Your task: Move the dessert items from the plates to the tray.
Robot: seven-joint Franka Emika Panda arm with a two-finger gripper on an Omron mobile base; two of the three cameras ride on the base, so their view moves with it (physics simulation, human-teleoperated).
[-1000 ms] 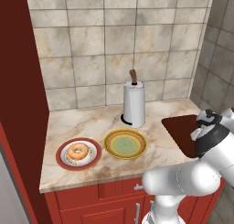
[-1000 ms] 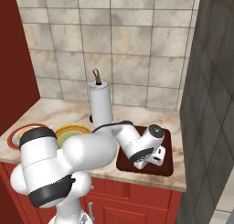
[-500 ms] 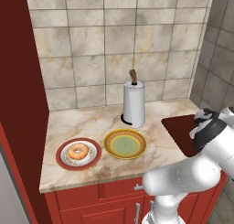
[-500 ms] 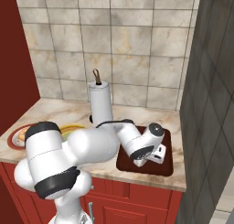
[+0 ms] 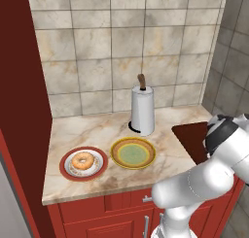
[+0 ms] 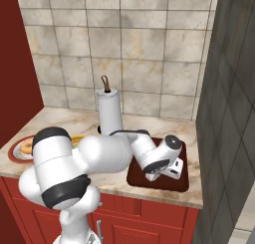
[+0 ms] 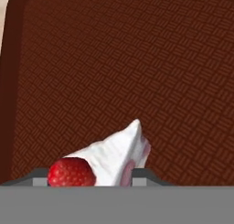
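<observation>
claw point(image 7: 89, 178): tips either side of the cake wedge point(image 7: 109, 157); gripped or let go, cannot tell
tray point(image 7: 137, 67): under the wedge
donut point(image 5: 82, 161): on red-rimmed plate point(image 5: 65, 169)

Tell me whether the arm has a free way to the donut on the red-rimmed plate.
Probably yes: the donut lies uncovered on the red-rimmed plate, nothing standing over it. The gripper hangs over the tray, with the cake wedge between its fingers.

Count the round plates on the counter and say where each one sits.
2. The red-rimmed plate sits at the counter's left, carrying the donut; the yellow-rimmed plate lies just right of it, before the paper towel roll.
</observation>
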